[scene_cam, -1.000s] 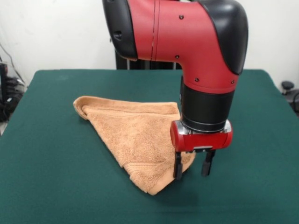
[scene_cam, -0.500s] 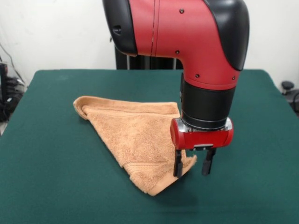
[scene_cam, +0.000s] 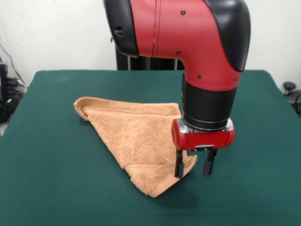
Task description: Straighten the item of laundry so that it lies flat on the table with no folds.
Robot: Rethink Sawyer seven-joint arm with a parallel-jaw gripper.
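Observation:
The item of laundry [scene_cam: 134,136] is an orange-tan terry towel folded over into a rough triangle on the dark green table [scene_cam: 56,155]. One point reaches far left, another lies near the front at centre. My gripper [scene_cam: 193,168] hangs over the towel's right corner, open. The finger on the picture's left is above the towel's right edge, while the other finger [scene_cam: 207,165] is over bare felt. Nothing is held between them. The red and black arm is just right of the towel's far right corner.
Cables and dark equipment [scene_cam: 7,92] sit off the table's left edge. A small black object [scene_cam: 289,87] shows beyond the right edge. A white wall stands behind.
The gripper has stayed still over the towel's right corner. The towel keeps the same shape.

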